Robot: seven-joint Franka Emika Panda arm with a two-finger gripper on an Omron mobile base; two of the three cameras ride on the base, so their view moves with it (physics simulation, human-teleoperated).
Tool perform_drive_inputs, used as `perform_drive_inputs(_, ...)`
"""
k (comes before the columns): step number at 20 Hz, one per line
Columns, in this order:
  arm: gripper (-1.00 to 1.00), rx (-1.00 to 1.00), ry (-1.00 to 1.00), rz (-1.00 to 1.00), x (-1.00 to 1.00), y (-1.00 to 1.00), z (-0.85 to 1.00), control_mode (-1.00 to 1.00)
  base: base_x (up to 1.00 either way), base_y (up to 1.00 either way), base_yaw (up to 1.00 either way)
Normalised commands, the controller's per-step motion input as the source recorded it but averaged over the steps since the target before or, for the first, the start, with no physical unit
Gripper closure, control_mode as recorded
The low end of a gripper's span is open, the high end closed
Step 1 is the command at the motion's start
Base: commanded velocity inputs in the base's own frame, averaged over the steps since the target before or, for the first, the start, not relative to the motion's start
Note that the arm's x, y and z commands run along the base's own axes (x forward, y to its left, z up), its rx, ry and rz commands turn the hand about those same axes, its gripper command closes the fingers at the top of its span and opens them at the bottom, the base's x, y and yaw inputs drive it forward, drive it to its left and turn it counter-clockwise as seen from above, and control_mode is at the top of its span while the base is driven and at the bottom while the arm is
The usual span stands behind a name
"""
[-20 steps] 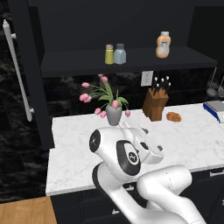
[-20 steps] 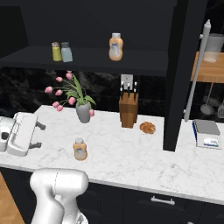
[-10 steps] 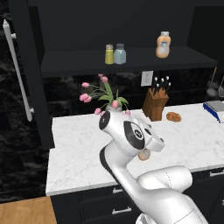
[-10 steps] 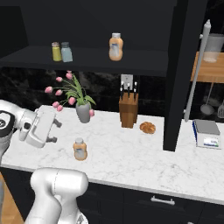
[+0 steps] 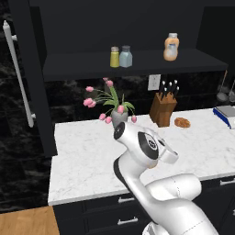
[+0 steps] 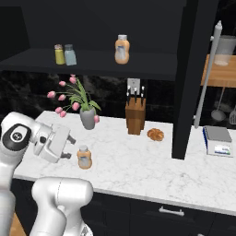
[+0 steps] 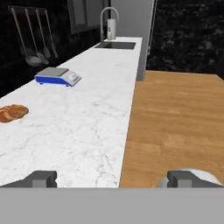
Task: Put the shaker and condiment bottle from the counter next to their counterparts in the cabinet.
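A large black cabinet (image 6: 193, 69) fills the wall, with a dark shelf board running across it. Below it lies a long white marble desk (image 6: 152, 166) over dark drawers.

On the shelf, the yellow shaker (image 6: 59, 54) stands just beside its pale blue-grey shaker (image 6: 70, 55), so that half of the task looks done. Further right on the shelf stands an orange counterpart bottle (image 6: 121, 49), alone.

The condiment bottle (image 6: 84, 157) is upright on the desk near the front edge, in front of a vase of pink tulips (image 6: 86, 115). A knife block (image 6: 135, 117), a pastry (image 6: 156, 134) and a small scale (image 6: 218, 140) sit further right.

The end effector (image 6: 68, 146) hovers just to the left of the bottle, turned sideways, its fingers spread wide and gripping nothing.

The bottle is probably light, rigid plastic with smooth, somewhat slippery sides. Being upright and narrow, it could tip if nudged. The labelled middle of its body seems the safest place to pinch, below the pale cap.
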Motion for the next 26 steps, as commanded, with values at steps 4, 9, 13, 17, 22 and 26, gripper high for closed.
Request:
perform_drive_inputs(4,-1.00,0.00,0.00,0.00,0.40,0.08,-0.31,-1.00,0.00,0.00,0.00)
perform_drive_inputs(9,-1.00,0.00,0.00,0.00,0.59,0.23,-0.19,-1.00,0.00,0.00,0.00)
perform_drive_inputs(13,-1.00,0.00,0.00,0.00,0.51,0.44,0.00,-1.00,0.00,0.00,0.00)
perform_drive_inputs(17,-1.00,0.00,0.04,0.00,0.39,0.13,-0.01,-1.00,0.00,0.00,0.00)
perform_drive_inputs(22,-1.00,0.05,0.04,0.00,0.01,-0.13,-0.14,-1.00,0.00,0.00,0.00)
perform_drive_inputs(26,-1.00,0.10,0.06,0.00,0.00,-0.27,-0.21,-1.00,0.00,0.00,0.00)
